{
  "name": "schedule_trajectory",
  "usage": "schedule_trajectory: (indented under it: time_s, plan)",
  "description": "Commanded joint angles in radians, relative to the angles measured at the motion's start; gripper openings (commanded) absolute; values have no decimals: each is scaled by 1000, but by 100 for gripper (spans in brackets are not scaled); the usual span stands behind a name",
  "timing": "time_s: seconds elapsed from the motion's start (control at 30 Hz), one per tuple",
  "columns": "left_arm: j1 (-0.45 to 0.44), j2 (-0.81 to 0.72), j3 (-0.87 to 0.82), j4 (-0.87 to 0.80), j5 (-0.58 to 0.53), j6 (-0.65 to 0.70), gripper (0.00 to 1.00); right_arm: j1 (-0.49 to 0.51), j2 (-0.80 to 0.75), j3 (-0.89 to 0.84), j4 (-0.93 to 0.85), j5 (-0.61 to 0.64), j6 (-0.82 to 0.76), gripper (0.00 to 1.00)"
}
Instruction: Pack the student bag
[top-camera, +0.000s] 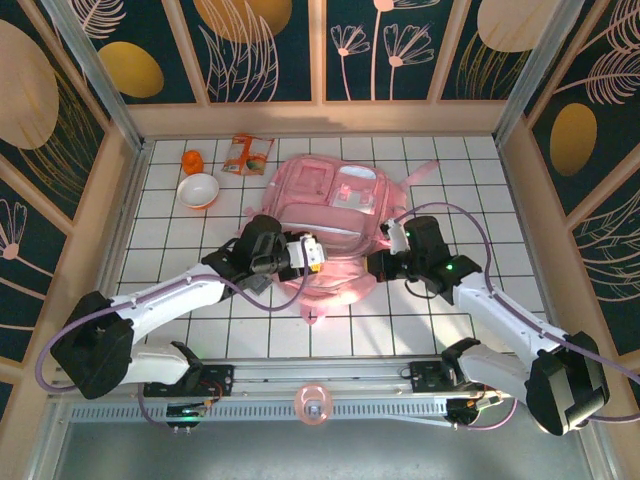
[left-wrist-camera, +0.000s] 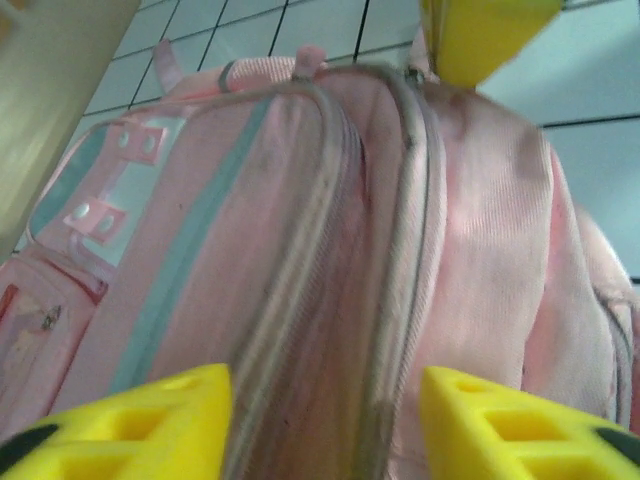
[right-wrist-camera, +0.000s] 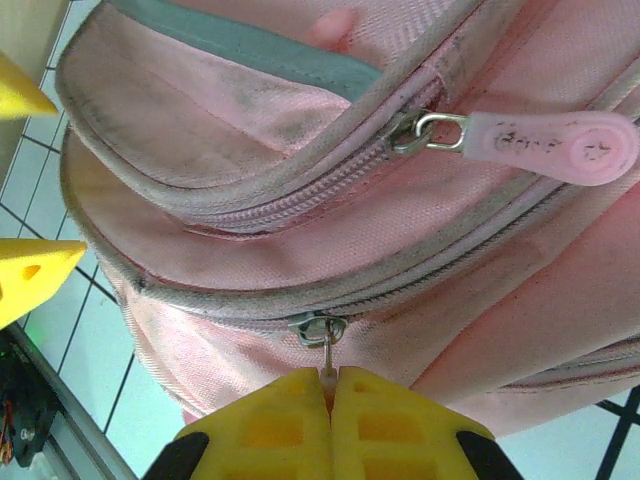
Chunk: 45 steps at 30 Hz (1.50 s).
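Note:
The student bag (top-camera: 335, 215), a big soft pink backpack, lies flat in the middle of the tiled table. My right gripper (right-wrist-camera: 331, 378) is shut on the small pull of the lower zip's slider (right-wrist-camera: 318, 328), at the bag's right side (top-camera: 392, 240). A second zip above it carries a free pink tab (right-wrist-camera: 545, 142). My left gripper (left-wrist-camera: 325, 400) is open at the bag's near left side (top-camera: 305, 255). Its yellow fingers (left-wrist-camera: 150, 420) straddle a grey zip line (left-wrist-camera: 400, 300) without closing on it.
At the back left stand a white bowl (top-camera: 198, 189), a small orange object (top-camera: 192, 160) and an orange-and-white snack packet (top-camera: 247, 154). A pink ring (top-camera: 312, 405) lies on the front rail between the arm bases. Wooden walls close in the table.

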Motion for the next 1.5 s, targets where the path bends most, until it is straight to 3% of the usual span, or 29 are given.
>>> schedule_trajectory:
  time_s: [0.0,0.13,0.43,0.57,0.77,0.87,0.97,1.17,1.47]
  plan:
    - [-43,-11,65,4,73,-51,64,9,-7,13,60,-21,16,0]
    - [-100,33,102,37,28,-33,70,9,-7,16,63,-33,19,0]
    - [-143,237,211,38,-11,-46,70,9,-37,20,59,-36,28,0]
    - [-143,281,214,41,-32,-48,49,6,-38,38,19,-8,12,0]
    - [-144,231,163,61,-69,-25,0,-36,-50,43,-53,77,12,0]
    - [-142,186,121,97,-99,-36,0,-116,-45,32,-113,154,30,0]
    - [-142,156,101,87,-93,-40,0,-202,-54,7,-105,125,49,0]
    - [-142,87,67,90,5,-52,0,-291,-24,8,-29,99,76,0]
    - [-142,29,58,78,131,-43,0,-386,174,72,100,74,96,0]
